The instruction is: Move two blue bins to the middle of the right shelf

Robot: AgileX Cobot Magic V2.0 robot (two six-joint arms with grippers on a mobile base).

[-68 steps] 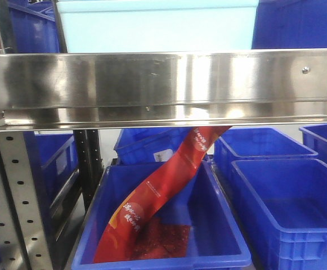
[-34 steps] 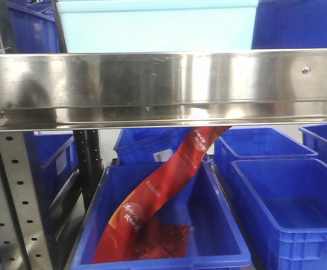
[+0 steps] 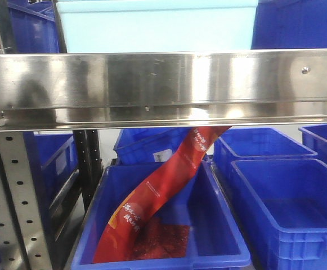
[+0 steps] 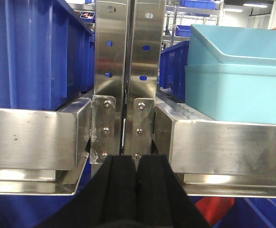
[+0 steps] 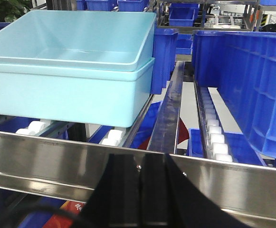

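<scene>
Left claw [image 4: 137,164]: pressed together, empty, facing upright [image 4: 128,71]. Right claw [image 5: 140,183]: pressed together, empty, in front of rail [image 5: 223,183]. Blue bin [image 5: 244,90] ahead-right; pale bins [image 5: 71,66] ahead-left. Step, judged: approach. Next: spread claws, reach bin.

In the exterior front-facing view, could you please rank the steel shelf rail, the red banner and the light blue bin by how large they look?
1. steel shelf rail, spanning the full width.
2. light blue bin, though cropped by the frame's top edge.
3. red banner, probably; its top is hidden behind the rail, so this is unsure.
</scene>
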